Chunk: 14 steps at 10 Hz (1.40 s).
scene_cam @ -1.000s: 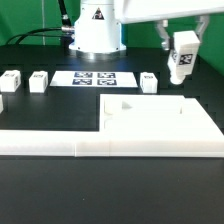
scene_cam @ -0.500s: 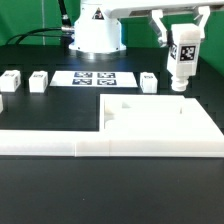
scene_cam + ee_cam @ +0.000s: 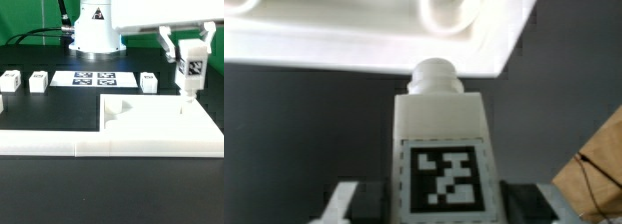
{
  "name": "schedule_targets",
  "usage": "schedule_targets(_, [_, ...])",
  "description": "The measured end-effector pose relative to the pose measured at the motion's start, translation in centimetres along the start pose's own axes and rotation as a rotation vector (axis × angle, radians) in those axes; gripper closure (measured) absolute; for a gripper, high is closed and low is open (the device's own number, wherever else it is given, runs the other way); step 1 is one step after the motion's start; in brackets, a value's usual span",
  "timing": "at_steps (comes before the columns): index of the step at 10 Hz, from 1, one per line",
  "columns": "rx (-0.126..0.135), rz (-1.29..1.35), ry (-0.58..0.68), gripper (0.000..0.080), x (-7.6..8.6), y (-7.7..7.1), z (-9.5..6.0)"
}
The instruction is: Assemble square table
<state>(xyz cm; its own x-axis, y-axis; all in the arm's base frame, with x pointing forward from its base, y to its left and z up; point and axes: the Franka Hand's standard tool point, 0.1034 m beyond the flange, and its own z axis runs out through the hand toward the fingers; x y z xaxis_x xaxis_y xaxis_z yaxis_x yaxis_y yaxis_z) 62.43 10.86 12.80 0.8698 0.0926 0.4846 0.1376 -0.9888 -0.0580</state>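
The white square tabletop slab (image 3: 160,120) lies flat at the exterior view's right, against the border rail. My gripper (image 3: 186,62) is shut on a white tagged leg post (image 3: 187,68) and holds it upright over the slab's far right corner, its lower tip close to the surface. In the wrist view the leg post (image 3: 443,140) fills the middle between the two fingers, tag facing the camera, pointing toward the slab (image 3: 331,40). Three more leg posts lie on the table: one (image 3: 149,81) behind the slab, two (image 3: 38,80) (image 3: 10,80) at the exterior view's left.
The long low white border rail (image 3: 60,143) runs across the front. The marker board (image 3: 93,77) lies at the back centre before the robot base (image 3: 95,30). A small white piece (image 3: 2,102) sits at the left edge.
The gripper with the leg post has moved slightly toward the exterior view's right, and the post has turned from tilted to nearly upright over the slab's corner.
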Motion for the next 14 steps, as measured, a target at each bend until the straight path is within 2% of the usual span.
schedule_targets(2, [-0.007, -0.006, -0.014, 0.0509, -0.7, 0.6, 1.2])
schedule_targets(4, [0.002, -0.020, -0.020, 0.0509, -1.5, -0.6, 2.0])
schedule_targets(6, [0.005, -0.024, -0.033, 0.0509, -2.2, -0.8, 2.5])
schedule_targets(10, [0.003, -0.023, -0.035, 0.0509, -2.2, -0.6, 3.1])
schedule_targets(14, [0.003, -0.022, -0.047, 0.0509, -2.9, -0.6, 3.6])
